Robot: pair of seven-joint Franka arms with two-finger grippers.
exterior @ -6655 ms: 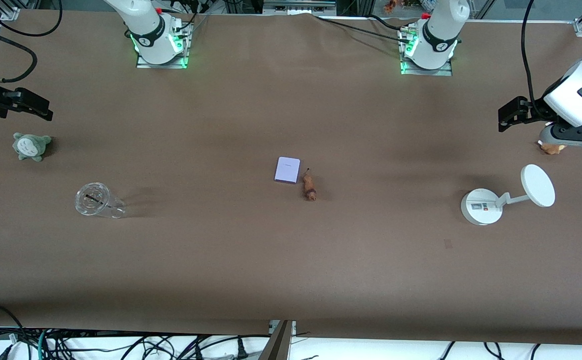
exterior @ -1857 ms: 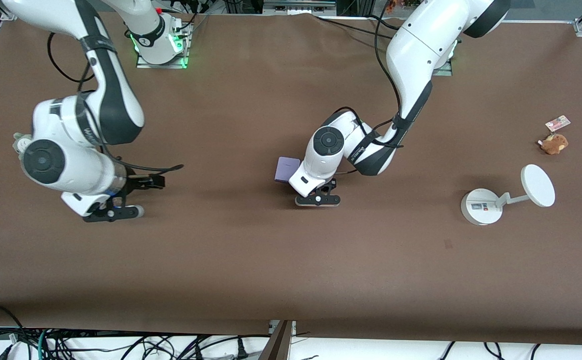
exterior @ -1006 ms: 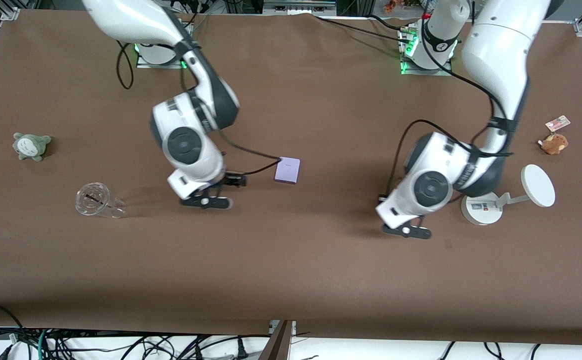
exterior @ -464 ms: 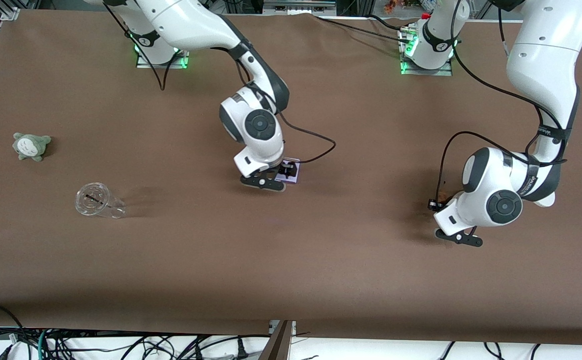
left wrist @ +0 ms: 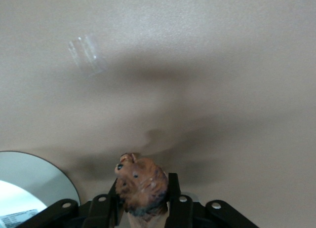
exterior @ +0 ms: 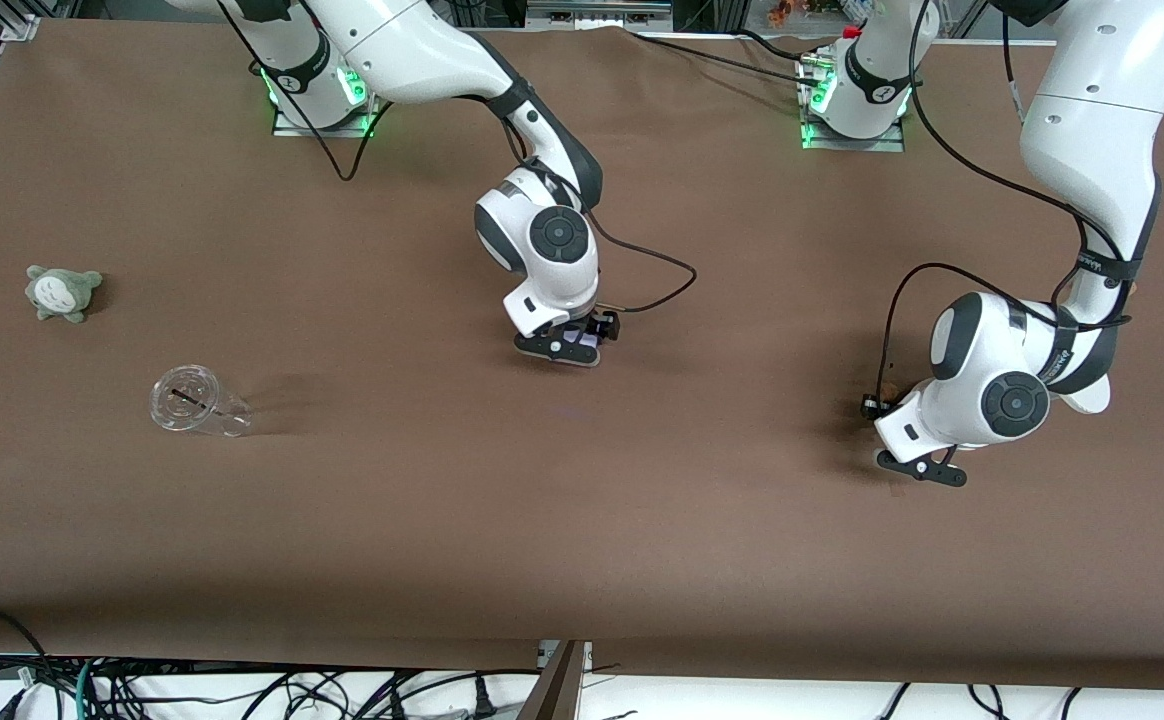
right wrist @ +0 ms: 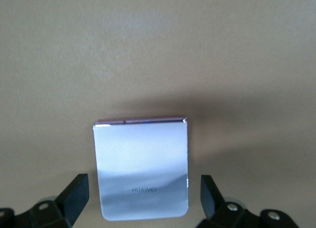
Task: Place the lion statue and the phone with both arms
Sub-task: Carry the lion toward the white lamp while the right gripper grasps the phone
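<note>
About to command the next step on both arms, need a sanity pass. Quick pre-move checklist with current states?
1. Left pincer shut on the small brown-orange lion statue: ok.
2. Statue clear of the brown table: cannot tell.
3. Right pincer open, fingers straddling the flat pale-lavender phone: ok.
4. Phone lying flat on the table: ok.
5. Fingers touching the phone's sides: not ok, gaps show on both sides.
6. White disc stand close beside the left pincer: cannot tell clearance.

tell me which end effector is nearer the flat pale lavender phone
Right. The right end effector hangs directly over the flat pale-lavender phone, fingers open astride it. The left end effector is toward the left arm's end, holding the brown lion figurine.
</note>
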